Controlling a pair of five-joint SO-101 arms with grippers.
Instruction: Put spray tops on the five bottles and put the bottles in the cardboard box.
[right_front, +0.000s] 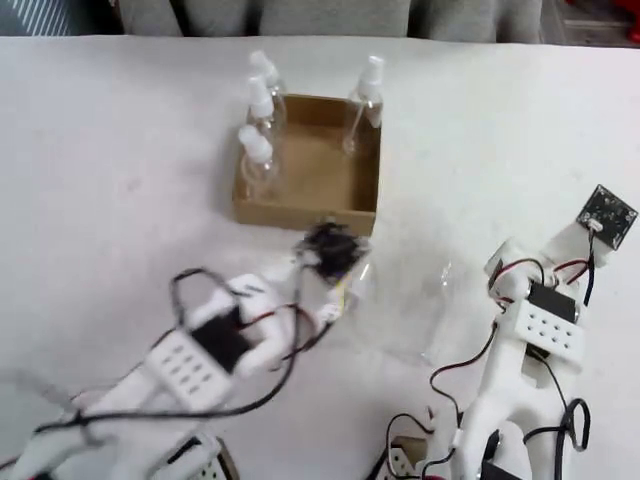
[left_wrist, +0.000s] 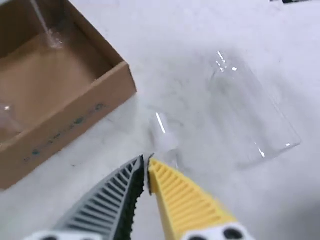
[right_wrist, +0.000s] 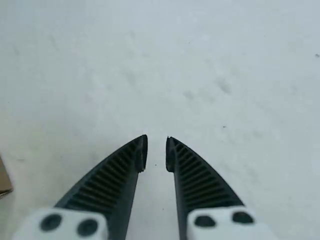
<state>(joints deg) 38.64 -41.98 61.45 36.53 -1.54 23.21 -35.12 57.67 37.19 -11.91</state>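
White tabletop (right_front: 120, 150) runs under both my arms, with the cardboard box (right_front: 300, 212) standing toward its far side and four capped bottles (right_front: 262, 100) upright inside it, three along one wall and one in the opposite far corner. The fifth, a clear bottle (right_front: 415, 310), lies on its side on the table, near the box's front corner and between my two arms. I cannot make out a spray top on it. My left gripper (left_wrist: 146, 167) has its grey and yellow fingers closed tip to tip, with nothing visibly pinched, and sits just short of what I take to be the bottle's neck (left_wrist: 162, 132). My right gripper (right_wrist: 156, 150) hangs over bare table with a narrow gap between its fingers, holding nothing. I judge the bottle to be light, thin-walled and slick. Lying down it will likely roll or skid if nudged, and a hard squeeze at mid-body could dent it, so the stiffer neck or shoulder is the better hold. From above it is barely a glint on the white surface. The left wrist view shows its outline, highlights and lie plainly, along with the box's near wall (left_wrist: 75, 117), while the high view alone places it against the box and both arms.
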